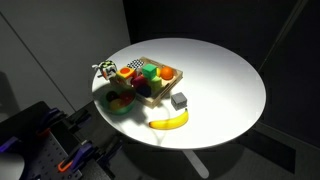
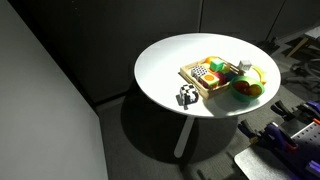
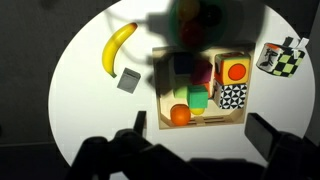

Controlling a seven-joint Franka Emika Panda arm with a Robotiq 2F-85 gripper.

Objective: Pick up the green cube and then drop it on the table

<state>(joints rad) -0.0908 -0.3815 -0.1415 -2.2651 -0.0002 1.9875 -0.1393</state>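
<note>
Your claw (image 3: 201, 132) hangs over the desk (image 3: 88, 112) with fingers spread apart, and the green cube (image 3: 198, 99) sits in the tray (image 3: 157, 95) just ahead, between them.

We count one banana (image 3: 118, 48), one grey cube (image 3: 127, 80), one green cube (image 3: 198, 99), one orange ball (image 3: 178, 115), two checkered blocks (image 3: 232, 96) (image 3: 275, 57), one wooden tray (image 3: 156, 100), one green bowl (image 1: 109, 100), one table (image 3: 90, 110).

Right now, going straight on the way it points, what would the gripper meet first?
Likely the wooden tray of blocks, around the green cube; the open gripper hangs above it, depth unclear.
</note>
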